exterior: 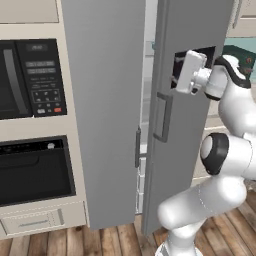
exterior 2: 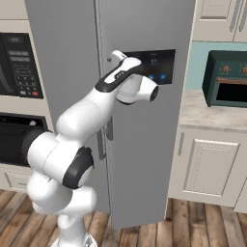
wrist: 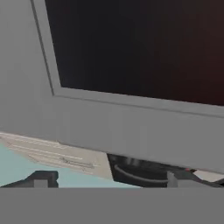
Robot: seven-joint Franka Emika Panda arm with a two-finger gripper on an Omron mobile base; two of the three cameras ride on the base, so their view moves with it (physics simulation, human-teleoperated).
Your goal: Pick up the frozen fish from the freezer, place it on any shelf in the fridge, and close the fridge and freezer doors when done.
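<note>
Standing ajar: grey dispenser door [exterior: 185, 125], bar handle.

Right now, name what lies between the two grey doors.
An open gap showing pale interior, in the left base view; the dispenser door stands ajar from the left door.

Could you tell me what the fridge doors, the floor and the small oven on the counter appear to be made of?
The fridge doors look like matte grey painted or brushed metal: flat, even, no glare. The floor looks like wood planks, with visible grain and seams. The small oven looks like dark green enamelled metal with a glossy dark window, though the render leaves that open.
</note>
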